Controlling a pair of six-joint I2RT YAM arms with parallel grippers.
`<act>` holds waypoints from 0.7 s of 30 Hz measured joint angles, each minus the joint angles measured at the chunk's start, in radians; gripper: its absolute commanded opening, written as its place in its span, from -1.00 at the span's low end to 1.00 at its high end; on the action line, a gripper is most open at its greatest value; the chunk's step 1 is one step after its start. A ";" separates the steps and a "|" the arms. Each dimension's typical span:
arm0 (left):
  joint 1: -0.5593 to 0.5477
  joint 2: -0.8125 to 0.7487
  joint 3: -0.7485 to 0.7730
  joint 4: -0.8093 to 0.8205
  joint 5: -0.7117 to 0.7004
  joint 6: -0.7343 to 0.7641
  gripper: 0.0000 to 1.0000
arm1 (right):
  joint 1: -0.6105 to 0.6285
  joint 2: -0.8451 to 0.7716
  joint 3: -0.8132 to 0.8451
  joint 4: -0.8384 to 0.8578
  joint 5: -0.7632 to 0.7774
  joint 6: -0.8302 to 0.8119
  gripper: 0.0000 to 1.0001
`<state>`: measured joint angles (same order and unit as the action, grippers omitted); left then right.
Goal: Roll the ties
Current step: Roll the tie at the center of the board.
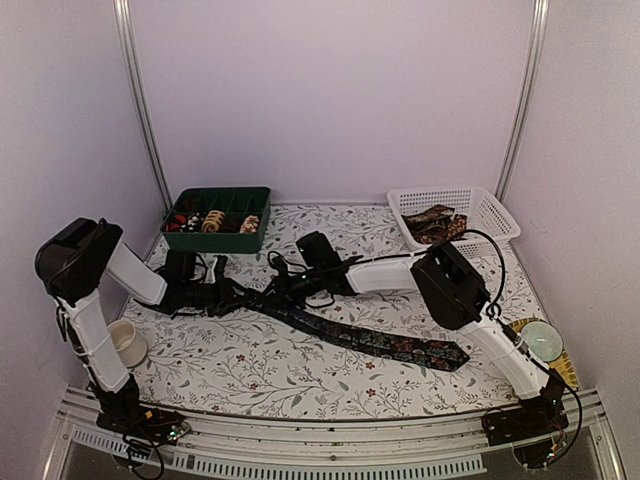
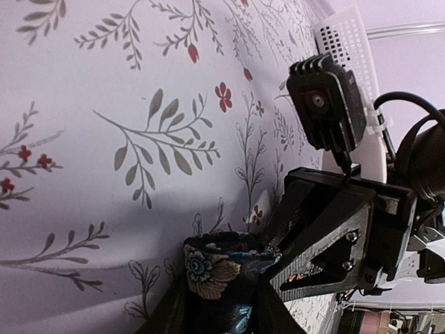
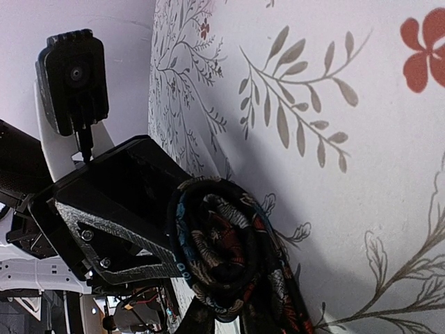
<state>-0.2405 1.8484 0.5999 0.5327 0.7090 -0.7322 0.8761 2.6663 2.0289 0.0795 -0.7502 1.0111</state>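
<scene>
Rolling barely begun: right gripper point(image 1: 283, 290) pinches the small coil point(image 3: 222, 250) of a long dark floral fabric necktie point(image 1: 380, 343), left gripper point(image 1: 228, 297) closing on it; next, probably winding along the flat length.

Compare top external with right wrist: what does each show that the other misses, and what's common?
Top external only: the tie at full length, running out to its pointed end; the green tray; the white basket with patterned cloth in it; a white cup; both arms whole.
Right wrist only: the spiral layers of the rolled end up close, and the left wrist camera lens-on.
Both: the same tie, the floral tablecloth, and the left gripper at the roll.
</scene>
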 measured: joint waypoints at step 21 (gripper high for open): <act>-0.031 -0.024 0.019 -0.087 -0.024 0.015 -1.00 | -0.013 -0.095 -0.116 -0.009 0.012 -0.164 0.10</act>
<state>-0.2718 1.8240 0.6193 0.4461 0.6846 -0.7174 0.8627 2.5710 1.9125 0.0708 -0.7380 0.8471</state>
